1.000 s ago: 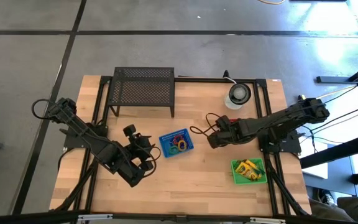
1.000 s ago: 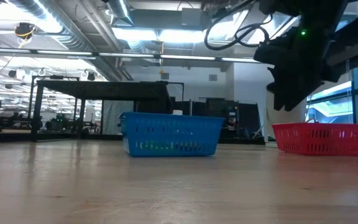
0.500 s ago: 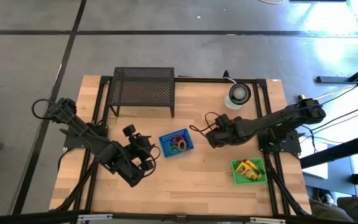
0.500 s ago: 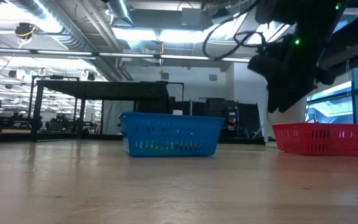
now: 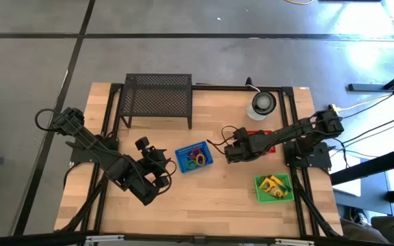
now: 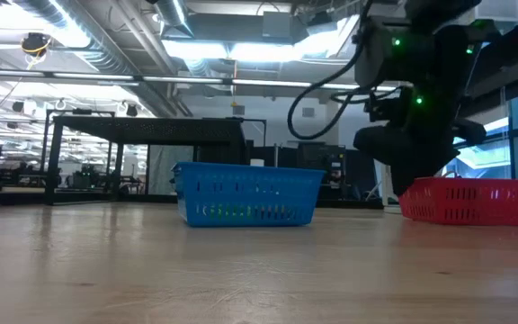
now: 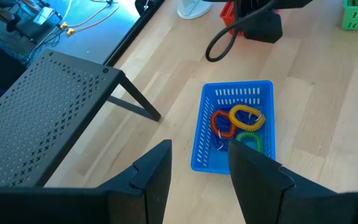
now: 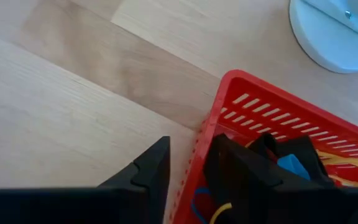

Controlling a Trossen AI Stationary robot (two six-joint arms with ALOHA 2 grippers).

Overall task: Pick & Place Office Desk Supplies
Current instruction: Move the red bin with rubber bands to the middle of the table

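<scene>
A blue basket [image 5: 193, 156] holds coloured rubber bands [image 7: 238, 121]. My left gripper [image 7: 197, 180] hangs open above the table just left of it, with nothing between its fingers. A red basket [image 6: 470, 200] stands right of centre and holds black clips [image 8: 297, 154] and more bands [image 8: 353, 165]. My right gripper [image 8: 188, 180] points steeply down at the basket's left end, open. One finger is outside the wall and one inside. A green basket [image 5: 273, 188] at the near right holds yellow-green crayon boxes [image 5: 272, 183]. My right gripper straddles the red basket's end wall [image 8: 199, 155] from above, slanting down. One finger [image 8: 148, 171] is outside and the other finger [image 8: 241, 171] is inside. I cannot tell whether either finger touches the wall. The basket stands flat on the table.
A black wire-mesh rack [image 5: 158, 99] stands at the far left of the table. A round white-and-dark disc [image 5: 262, 104] sits at the far right, just beyond the red basket. Bare wood lies along the near edge between the arms.
My right gripper has come down toward the red basket, tipped more steeply downward and shifted a little toward the table's left. The left arm and the baskets have kept still.
</scene>
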